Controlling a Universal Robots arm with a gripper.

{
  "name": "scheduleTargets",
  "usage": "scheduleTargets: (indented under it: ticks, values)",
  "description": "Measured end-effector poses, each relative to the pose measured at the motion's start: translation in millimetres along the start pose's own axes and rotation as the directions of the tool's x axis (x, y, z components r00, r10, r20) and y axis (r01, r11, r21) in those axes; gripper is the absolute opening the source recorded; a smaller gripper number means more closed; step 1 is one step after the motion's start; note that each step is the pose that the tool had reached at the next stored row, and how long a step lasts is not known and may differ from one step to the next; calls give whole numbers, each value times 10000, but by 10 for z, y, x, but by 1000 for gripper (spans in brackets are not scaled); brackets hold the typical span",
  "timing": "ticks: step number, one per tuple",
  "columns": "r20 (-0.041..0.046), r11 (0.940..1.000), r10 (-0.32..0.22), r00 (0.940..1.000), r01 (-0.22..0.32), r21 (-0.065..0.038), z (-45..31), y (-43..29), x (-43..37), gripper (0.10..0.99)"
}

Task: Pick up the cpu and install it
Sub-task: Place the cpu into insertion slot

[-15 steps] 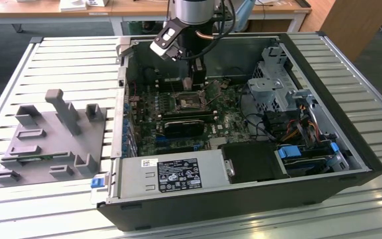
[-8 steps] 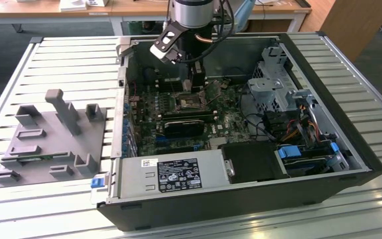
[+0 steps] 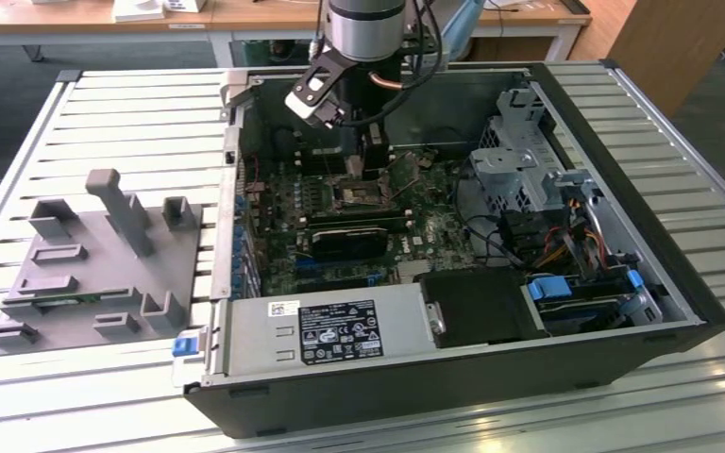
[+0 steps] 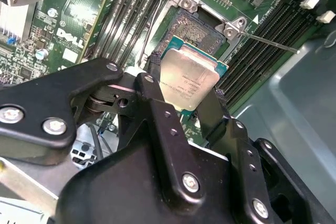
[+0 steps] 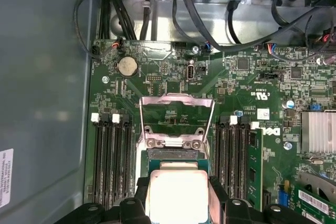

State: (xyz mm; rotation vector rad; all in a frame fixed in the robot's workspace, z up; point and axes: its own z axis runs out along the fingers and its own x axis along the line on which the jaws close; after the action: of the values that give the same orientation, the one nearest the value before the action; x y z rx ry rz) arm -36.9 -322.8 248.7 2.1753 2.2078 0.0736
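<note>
Gripper [image 4: 185, 86] fingers [image 4: 212, 111] are pinching the cpu [image 4: 189, 77] by two opposite edges and holding it close over the open socket [image 4: 198, 24] on the motherboard [image 4: 73, 19]; whether it is touching the socket is not showing. In the exterior view the gripper [image 3: 362, 162] is reaching into the computer case [image 3: 665, 283]. The grey holder tray [image 3: 98, 274] is lying at nine o'clock of the case, right beside it.
</note>
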Motion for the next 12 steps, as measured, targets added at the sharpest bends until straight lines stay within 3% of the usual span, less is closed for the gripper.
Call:
scheduleTargets:
  ticks: [12]
  values:
    - [1,10000,3,10000,-3,0,129,-14,16,525]
